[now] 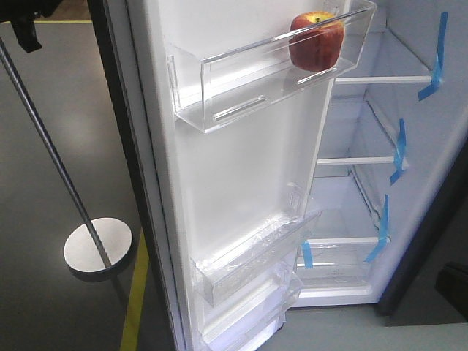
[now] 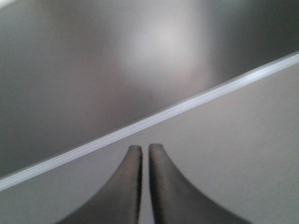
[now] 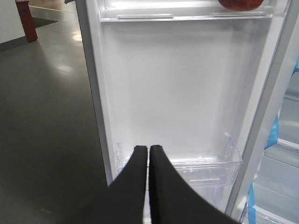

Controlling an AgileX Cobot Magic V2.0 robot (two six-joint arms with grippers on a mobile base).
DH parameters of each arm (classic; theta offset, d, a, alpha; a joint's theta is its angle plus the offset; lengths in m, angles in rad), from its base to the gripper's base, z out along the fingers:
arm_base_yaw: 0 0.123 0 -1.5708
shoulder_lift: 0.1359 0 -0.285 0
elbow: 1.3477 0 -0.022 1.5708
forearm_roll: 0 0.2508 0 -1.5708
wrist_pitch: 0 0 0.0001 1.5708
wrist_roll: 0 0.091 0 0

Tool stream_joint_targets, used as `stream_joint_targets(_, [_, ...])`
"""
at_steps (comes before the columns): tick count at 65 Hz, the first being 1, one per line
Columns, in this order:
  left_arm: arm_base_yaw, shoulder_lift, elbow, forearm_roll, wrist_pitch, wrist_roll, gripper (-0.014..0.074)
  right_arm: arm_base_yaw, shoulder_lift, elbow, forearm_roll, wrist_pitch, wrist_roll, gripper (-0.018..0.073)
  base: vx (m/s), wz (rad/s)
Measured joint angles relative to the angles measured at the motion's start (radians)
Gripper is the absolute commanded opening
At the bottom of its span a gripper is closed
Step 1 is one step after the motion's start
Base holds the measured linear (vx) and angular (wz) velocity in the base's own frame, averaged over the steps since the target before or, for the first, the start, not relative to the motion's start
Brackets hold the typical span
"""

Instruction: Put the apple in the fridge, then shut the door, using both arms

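Observation:
The red apple point(image 1: 316, 40) with its yellow top sits in the upper clear bin point(image 1: 241, 88) on the white inside of the door point(image 1: 241, 168), which stands wide open. The fridge point(image 1: 344, 212) shows its white shelves and blue tape on the right. In the right wrist view, my right gripper point(image 3: 148, 148) is shut and empty, facing the door's inner side point(image 3: 182, 88) above a lower bin point(image 3: 205, 164); the apple point(image 3: 239, 3) peeks in at the top edge. My left gripper point(image 2: 145, 148) is shut and empty, close to a blurred dark grey surface point(image 2: 93, 70) crossed by a pale strip.
A thin silver pole point(image 1: 44, 139) on a round base point(image 1: 97, 245) stands left of the door. A yellow line point(image 1: 135, 300) runs along the grey floor. A red block point(image 3: 25, 18) stands far left. A dark object point(image 1: 453, 289) sits at the lower right.

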State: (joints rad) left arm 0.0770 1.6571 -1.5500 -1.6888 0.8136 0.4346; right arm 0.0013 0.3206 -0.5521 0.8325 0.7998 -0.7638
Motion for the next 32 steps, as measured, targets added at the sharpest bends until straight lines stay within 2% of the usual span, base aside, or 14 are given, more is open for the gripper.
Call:
stream_joint_targets(11, [-0.031,0.018,0.000,0.007,0.022,0.016,0.0154,0.000,0.000,0.000,0.001,0.001,0.027,-0.0005,0.00,0.00])
stream_joint_targets(32, [-0.083,0.018,-0.003,0.007,0.057,0.025,0.0154,0.000,0.000,0.000,0.003,0.002,0.036,-0.0005,0.00,0.00])
